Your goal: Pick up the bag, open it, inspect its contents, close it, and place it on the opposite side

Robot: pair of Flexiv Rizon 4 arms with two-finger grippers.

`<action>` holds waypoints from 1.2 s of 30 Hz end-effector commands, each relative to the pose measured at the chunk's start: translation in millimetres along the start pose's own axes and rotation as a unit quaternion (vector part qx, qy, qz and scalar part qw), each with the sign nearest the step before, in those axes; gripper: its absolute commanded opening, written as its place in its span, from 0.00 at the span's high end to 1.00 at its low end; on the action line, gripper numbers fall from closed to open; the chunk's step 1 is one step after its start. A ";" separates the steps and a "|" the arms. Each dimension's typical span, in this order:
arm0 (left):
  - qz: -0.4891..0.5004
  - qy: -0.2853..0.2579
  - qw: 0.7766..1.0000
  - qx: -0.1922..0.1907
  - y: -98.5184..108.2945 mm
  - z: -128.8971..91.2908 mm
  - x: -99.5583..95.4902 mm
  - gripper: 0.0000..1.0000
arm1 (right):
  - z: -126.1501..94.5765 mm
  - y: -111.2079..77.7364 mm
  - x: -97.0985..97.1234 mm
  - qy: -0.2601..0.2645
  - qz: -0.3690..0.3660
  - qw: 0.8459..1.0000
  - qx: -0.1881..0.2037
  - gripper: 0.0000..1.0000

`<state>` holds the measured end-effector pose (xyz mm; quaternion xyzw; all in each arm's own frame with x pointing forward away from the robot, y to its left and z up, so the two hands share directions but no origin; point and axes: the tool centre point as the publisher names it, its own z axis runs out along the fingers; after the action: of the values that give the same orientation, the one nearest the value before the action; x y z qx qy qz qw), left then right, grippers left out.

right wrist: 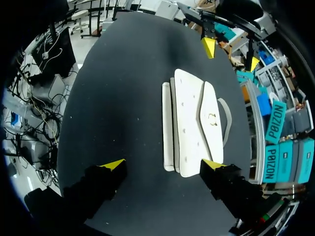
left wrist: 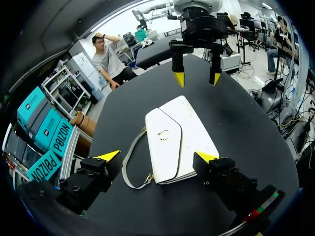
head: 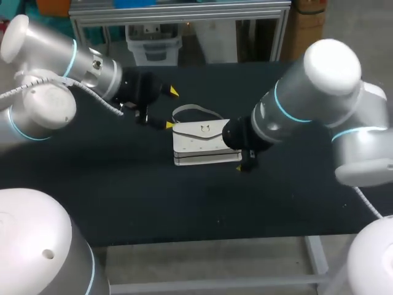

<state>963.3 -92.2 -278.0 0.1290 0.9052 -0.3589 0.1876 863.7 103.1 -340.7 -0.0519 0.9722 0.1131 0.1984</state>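
Black surface point(head: 123, 196) carries a closed white bag point(head: 206, 142), lying flat. Left fingers point(left wrist: 108, 156) and right fingers point(right wrist: 212, 164) stand wide at its opposite ends. I'd pinch one end squarely before lifting.

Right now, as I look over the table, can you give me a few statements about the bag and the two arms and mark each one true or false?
1. The white bag lies flat on the black table with its flap shut. True.
2. The left gripper has its fingers clamped on the strap. False: its fingers stand open, and the strap lies loose on the table.
3. The right gripper is open, at the end of the bag away from the left gripper. True.
4. The bag hangs in the air between the two arms. False: it rests on the table and neither gripper holds it.
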 end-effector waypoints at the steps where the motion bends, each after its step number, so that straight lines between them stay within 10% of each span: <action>1: 0.012 -0.008 1.000 0.015 4.8 1.6 6.9 0.00 | 20.6 2.8 6.1 -0.088 -0.007 0.996 0.021 0.00; 36: 0.044 0.030 0.998 0.019 11.9 11.3 10.0 0.00 | 54.4 -0.1 -49.6 -0.151 -0.051 0.986 0.051 0.44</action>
<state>959.5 -90.2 -295.5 0.1817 0.8972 -0.3627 0.1746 927.4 116.7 -367.4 -0.0743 0.9322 0.0603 0.3491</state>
